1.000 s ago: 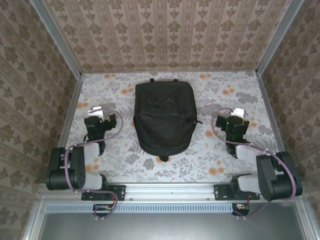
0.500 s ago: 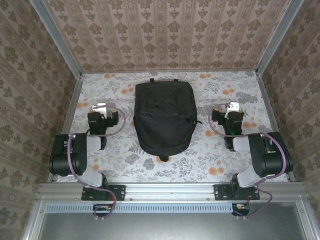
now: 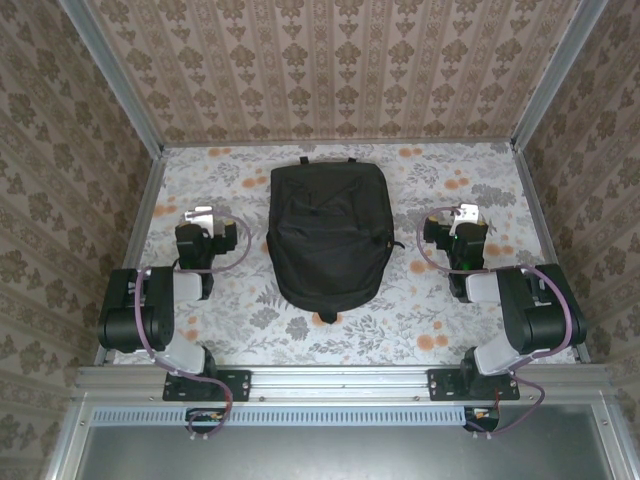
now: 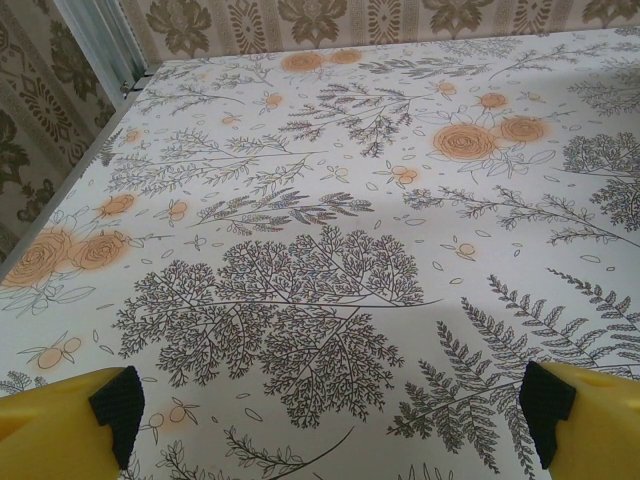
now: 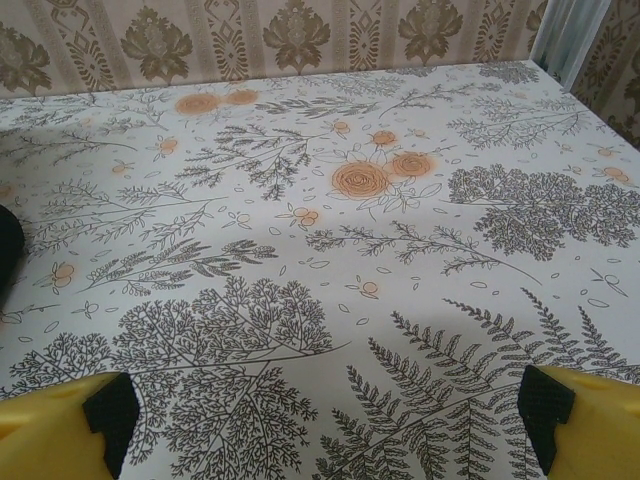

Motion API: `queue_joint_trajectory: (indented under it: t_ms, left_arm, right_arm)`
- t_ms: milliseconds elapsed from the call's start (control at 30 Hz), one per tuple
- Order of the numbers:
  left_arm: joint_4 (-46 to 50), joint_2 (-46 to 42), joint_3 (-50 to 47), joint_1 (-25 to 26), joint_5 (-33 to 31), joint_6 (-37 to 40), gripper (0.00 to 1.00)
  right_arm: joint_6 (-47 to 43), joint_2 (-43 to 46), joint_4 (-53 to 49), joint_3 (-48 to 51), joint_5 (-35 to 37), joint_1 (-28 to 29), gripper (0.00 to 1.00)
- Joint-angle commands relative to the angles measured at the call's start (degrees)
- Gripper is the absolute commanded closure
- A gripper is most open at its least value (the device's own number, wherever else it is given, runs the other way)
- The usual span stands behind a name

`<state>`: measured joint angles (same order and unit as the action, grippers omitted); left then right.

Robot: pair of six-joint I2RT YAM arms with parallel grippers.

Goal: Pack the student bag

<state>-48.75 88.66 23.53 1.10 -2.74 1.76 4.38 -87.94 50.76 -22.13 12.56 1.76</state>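
The student bag (image 3: 329, 240) lies flat in the middle of the flowered table (image 3: 430, 310), between my two arms and apart from both. My left gripper (image 3: 201, 214) sits to its left and my right gripper (image 3: 467, 213) to its right. Both are spread wide, with nothing between their yellow fingers (image 4: 60, 425), only tabletop ahead.
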Motion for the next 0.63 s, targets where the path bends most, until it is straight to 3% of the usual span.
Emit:
queue_joint_trajectory:
  t_ms: [0, 600]
  left_arm:
    - [-0.2, -0.6, -0.2, 0.3, 0.7, 1.2, 0.00]
    - [-0.1, -0.5, -0.2, 0.0, 1.5, 1.3, 0.00]
  right_arm:
    - [-1.0, 0.4, 0.1, -0.2, -1.0, 0.3, 0.00]
    - [-1.0, 0.4, 0.1, -0.2, -1.0, 0.4, 0.00]
